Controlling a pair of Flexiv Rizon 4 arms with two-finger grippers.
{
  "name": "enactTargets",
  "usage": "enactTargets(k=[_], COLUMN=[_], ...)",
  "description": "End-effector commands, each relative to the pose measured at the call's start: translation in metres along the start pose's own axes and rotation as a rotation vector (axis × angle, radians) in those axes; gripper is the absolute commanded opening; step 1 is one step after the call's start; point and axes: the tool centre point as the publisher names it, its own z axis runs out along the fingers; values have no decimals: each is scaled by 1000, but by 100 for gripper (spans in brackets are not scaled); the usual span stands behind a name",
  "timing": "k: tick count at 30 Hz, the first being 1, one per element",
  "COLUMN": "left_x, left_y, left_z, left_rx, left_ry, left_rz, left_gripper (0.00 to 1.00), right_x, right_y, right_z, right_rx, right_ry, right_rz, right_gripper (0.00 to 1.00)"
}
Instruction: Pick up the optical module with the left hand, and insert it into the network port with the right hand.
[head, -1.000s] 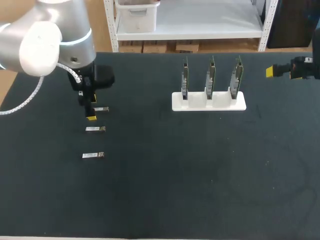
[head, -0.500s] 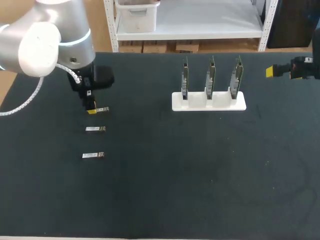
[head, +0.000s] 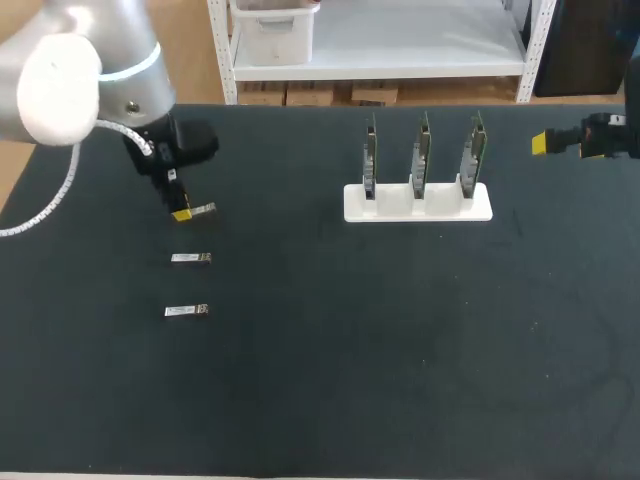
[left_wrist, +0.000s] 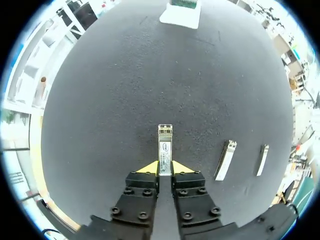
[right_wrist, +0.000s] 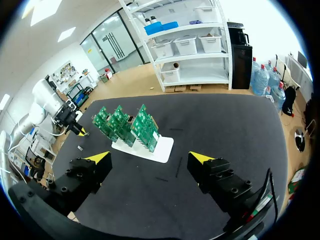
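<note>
Head view. Pickup step under way, by the look of it: left hand (head: 181, 213) pinched narrow on a module (head: 203, 209) at the far left of the worktop (head: 320, 400), with the module poking out sideways past the yellow tips. Nearer along the same line, second module (head: 190, 258) and third module (head: 186, 311), lying flat. Right hand (head: 540, 143) at the far right edge, well apart from the rack (head: 418, 203) of three upright boards (head: 421, 150); one yellow tip showing, the other just a thin strip, spread unreadable from here. Next, probably: lifting clear, carrying toward the middle, passing over to the right hand, with the free end left open for its grip.

Left wrist view. Fingers pressing the module (left_wrist: 164, 145) from both sides at its rear, most of its length sticking out ahead of the left hand (left_wrist: 165, 167). Second module (left_wrist: 225, 160) and third module (left_wrist: 262, 160) off to one side. Touching the worktop or just above it: cannot tell. Rack (left_wrist: 181, 15) far ahead, cut off.

Right wrist view. Right hand (right_wrist: 150, 157) spread wide, holding nothing. Rack (right_wrist: 160, 147) and boards (right_wrist: 125, 122) ahead; ports too small to make out. Left arm (right_wrist: 50, 105) beyond them, its module a mere speck.
</note>
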Motion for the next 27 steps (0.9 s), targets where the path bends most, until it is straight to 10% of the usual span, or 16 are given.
enactTargets(k=[1, 12, 27], left_x=[2, -25, -84], left_y=[7, 40, 40], left_z=[-12, -99, -174], left_rx=[0, -122, -261], left_ry=[-72, -515, -940], left_rz=[-48, -231, -81], left_gripper=[0, 0, 0], right_x=[0, 0, 0], right_y=[1, 1, 1], right_z=[-1, -1, -1], right_rx=[2, 2, 2], right_ry=[0, 0, 0], right_rz=[1, 1, 1], right_gripper=[100, 100, 100])
